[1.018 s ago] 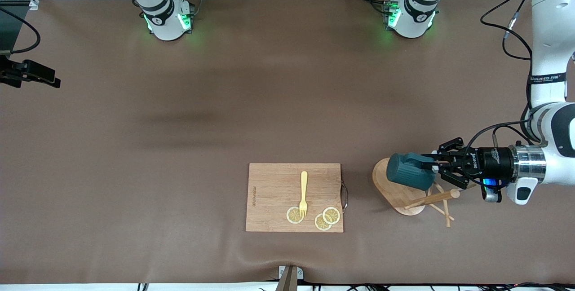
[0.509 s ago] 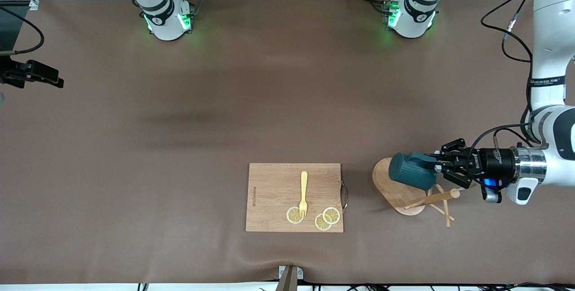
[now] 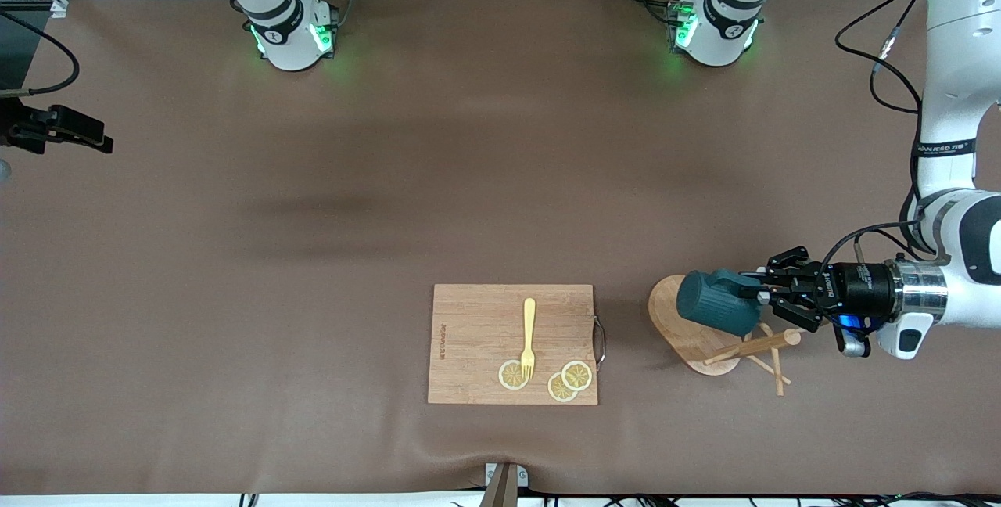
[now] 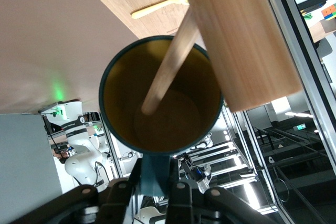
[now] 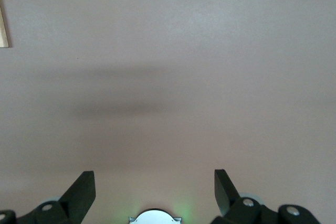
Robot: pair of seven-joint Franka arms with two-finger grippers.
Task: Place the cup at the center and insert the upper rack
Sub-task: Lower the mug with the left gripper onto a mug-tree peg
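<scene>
The dark teal cup (image 3: 713,303) is held on its side by my left gripper (image 3: 757,290), which is shut on its handle, above the upright upper rack. The rack stands upright toward the left arm's end of the table, with its oval base (image 3: 674,319) flat on the table and its post (image 3: 755,346) and pegs above it. In the left wrist view the left gripper (image 4: 156,179) pinches the handle. The cup (image 4: 116,124) shows its yellowish inside with a peg (image 4: 170,64) reaching into its mouth, next to the rack's post. My right gripper (image 5: 155,182) is open and empty above bare table.
A rectangular wooden cutting board (image 3: 477,335) lies beside the rack, toward the table's middle and near the front edge. It carries a yellow fork (image 3: 529,336) and lemon slices (image 3: 569,382). The black device (image 3: 59,130) at the right arm's end of the table is my right gripper.
My left gripper with the cup has shifted slightly lower in the front view over the rack. Nothing else has moved.
</scene>
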